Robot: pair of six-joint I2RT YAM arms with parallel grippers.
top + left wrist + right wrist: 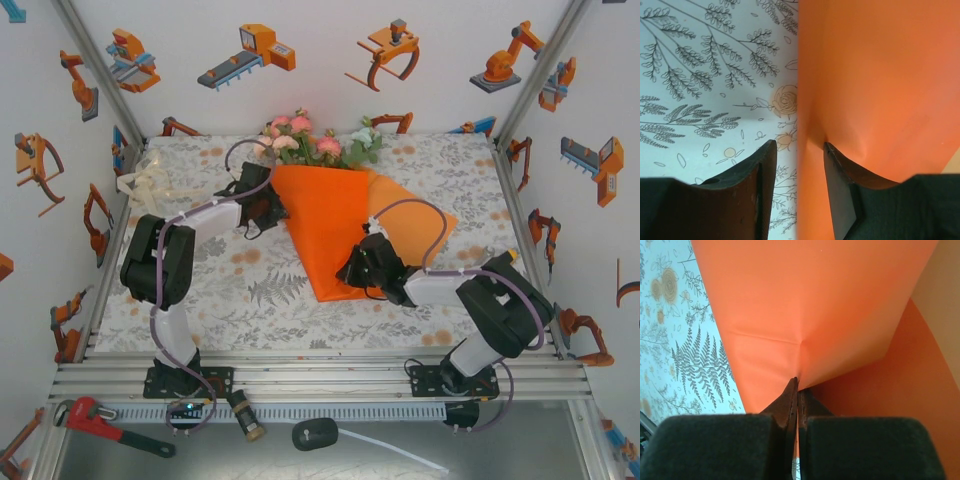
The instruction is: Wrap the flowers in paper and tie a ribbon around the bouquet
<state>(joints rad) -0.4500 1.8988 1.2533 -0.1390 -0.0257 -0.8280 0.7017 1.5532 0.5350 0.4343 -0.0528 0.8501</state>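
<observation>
Paper (320,225), coned over the flowers (303,138) mid-tabletop (250,290), may spring open or tear, because the right tool (350,270) pinches only one thin flap while the left tool (272,210) straddles its left edge half-open, gripping nothing.

Desk (250,300): covered by a pale cloth printed with ferns and orange blossoms.
Paper (320,220): orange cone lying mid-desk (narrow end toward the near edge).
Flowers (305,140): at its far, wide end.
Ribbon (148,182): heaped near the far-left corner.

White walls (330,40) printed with orange robot pictures stand around a table (320,372) covered by a pale cloth (250,300) with leaf patterns.
</observation>
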